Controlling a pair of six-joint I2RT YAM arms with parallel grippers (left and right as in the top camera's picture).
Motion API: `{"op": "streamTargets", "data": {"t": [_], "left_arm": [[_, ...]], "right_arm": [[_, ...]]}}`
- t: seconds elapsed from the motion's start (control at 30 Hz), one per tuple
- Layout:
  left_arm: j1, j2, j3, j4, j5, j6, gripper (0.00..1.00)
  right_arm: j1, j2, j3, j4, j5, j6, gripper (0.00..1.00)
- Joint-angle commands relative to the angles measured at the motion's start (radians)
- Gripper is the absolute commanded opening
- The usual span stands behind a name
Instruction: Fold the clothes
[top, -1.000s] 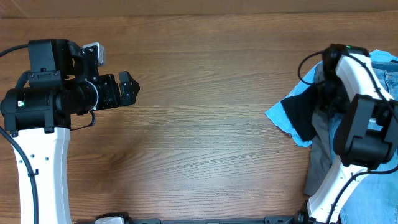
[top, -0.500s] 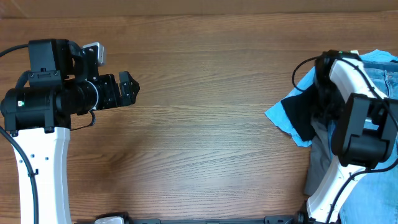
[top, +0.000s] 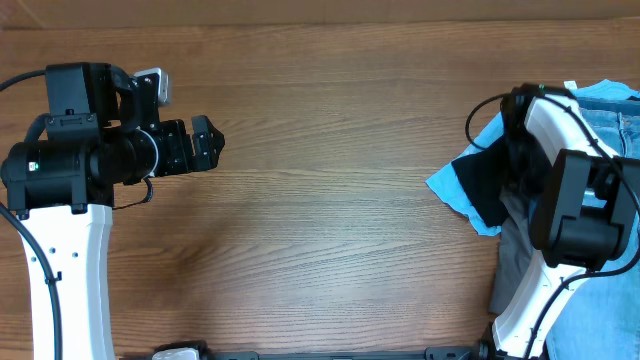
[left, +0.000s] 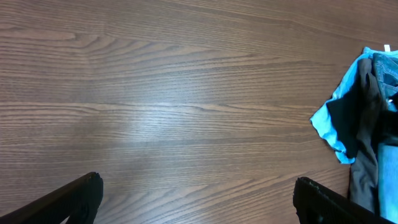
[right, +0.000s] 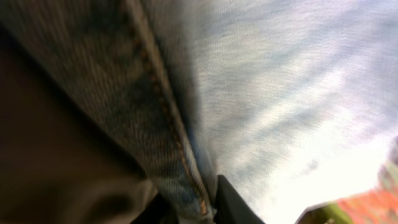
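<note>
A pile of clothes lies at the table's right edge: a bright blue garment (top: 452, 186), a dark one (top: 484, 186), a grey one (top: 512, 250) and blue jeans (top: 612, 108). The pile also shows in the left wrist view (left: 357, 118). My right gripper (top: 517, 158) is down in the pile, mostly hidden under its own arm. In the right wrist view its fingers (right: 189, 208) are closed on a stitched denim seam (right: 158, 124). My left gripper (top: 206, 141) is open and empty at the far left, above bare wood (left: 199, 208).
The wooden table (top: 330, 220) stretches between the two arms. More light blue denim (top: 600, 310) lies at the front right corner, beside the right arm's base.
The right arm has shifted slightly left and toward the near edge with the cloth. The left arm has not moved.
</note>
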Motion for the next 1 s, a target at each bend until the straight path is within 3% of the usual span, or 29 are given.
{"op": "streamTargets", "data": {"t": [0.0, 0.1, 0.47, 0.73, 0.97], "left_arm": [[-0.006, 0.008, 0.026, 0.004, 0.0, 0.019, 1.0], [-0.006, 0.008, 0.026, 0.004, 0.0, 0.019, 1.0], [-0.006, 0.008, 0.026, 0.007, 0.0, 0.019, 1.0], [0.011, 0.007, 0.06, -0.004, 0.002, -0.015, 1.0], [0.127, 0.007, 0.319, -0.097, 0.003, -0.027, 1.0]], "right_arm": [[-0.008, -0.026, 0.126, -0.03, 0.072, 0.062, 0.11], [-0.023, -0.027, 0.2, -0.055, 0.041, 0.052, 0.04], [-0.025, -0.064, 0.392, -0.142, -0.119, -0.051, 0.04], [0.074, -0.19, 0.977, -0.274, -0.291, -0.124, 0.04], [0.378, -0.225, 1.357, -0.269, -0.455, -0.138, 0.04]]}}
